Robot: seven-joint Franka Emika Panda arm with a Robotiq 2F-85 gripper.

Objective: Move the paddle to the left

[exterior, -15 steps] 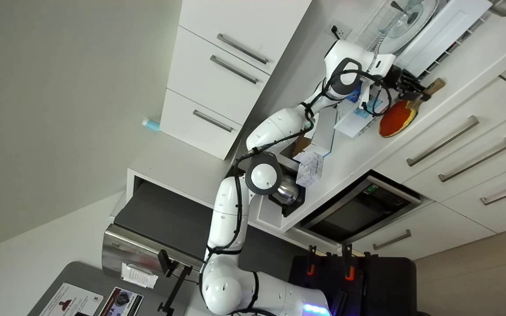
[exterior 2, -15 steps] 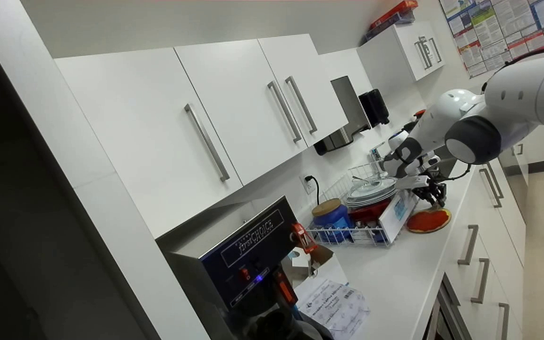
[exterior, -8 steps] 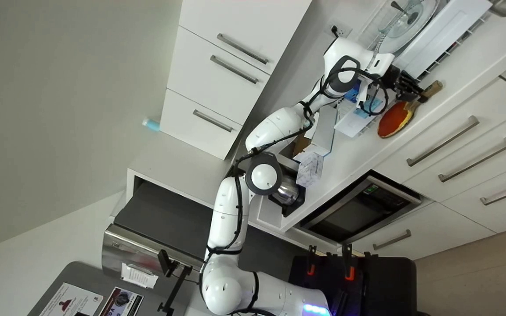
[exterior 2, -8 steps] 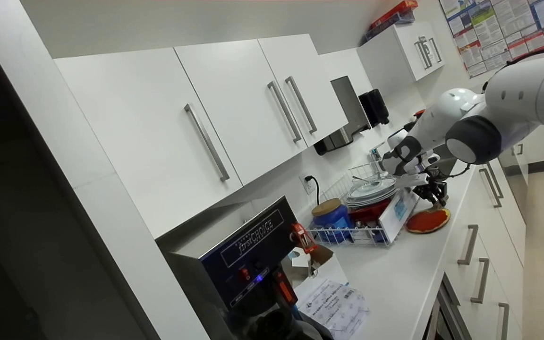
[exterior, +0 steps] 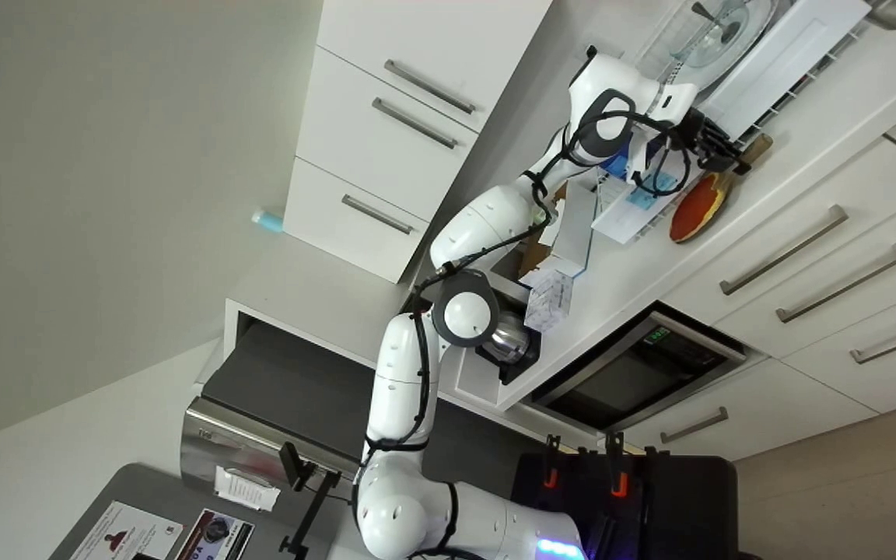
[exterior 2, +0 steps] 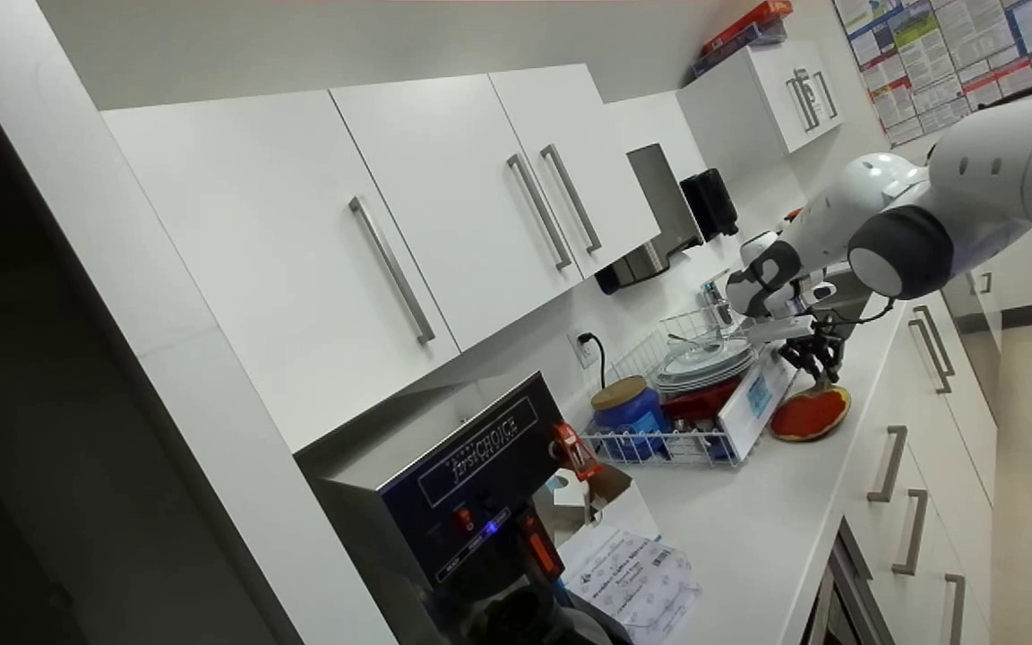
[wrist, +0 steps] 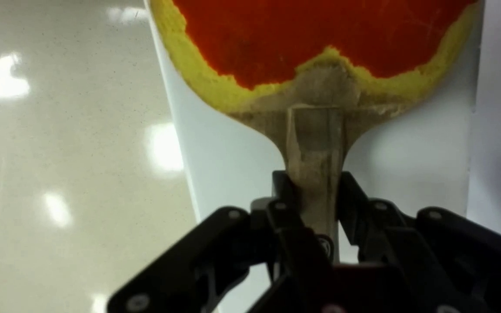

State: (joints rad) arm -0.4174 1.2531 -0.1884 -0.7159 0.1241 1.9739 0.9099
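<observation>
The paddle has a round orange-red face with a yellow rim and a light wooden handle. It shows at the white counter's front part in both exterior views, as the paddle (exterior: 698, 208) and the paddle (exterior 2: 810, 414). In the wrist view the paddle (wrist: 320, 39) fills the top, its handle running down between the fingers. My gripper (wrist: 313, 191) is shut on the handle, a finger against each side. The gripper (exterior: 734, 165) also shows from outside, and the gripper (exterior 2: 821, 372) partly hides the handle. The paddle looks tilted, handle end higher; whether its face touches the counter I cannot tell.
A wire dish rack (exterior 2: 659, 445) with plates (exterior 2: 704, 363), a blue jar (exterior 2: 634, 414) and a white panel (exterior 2: 756, 399) stands close beside the paddle. The counter's front edge (exterior 2: 838, 488) drops to drawers. A white box (exterior: 572, 233) stands further along.
The gripper and the held paddle have shifted slightly, the handle end rising. The paddle's face looks narrower in one exterior view and taller in another, so its tilt has changed.
</observation>
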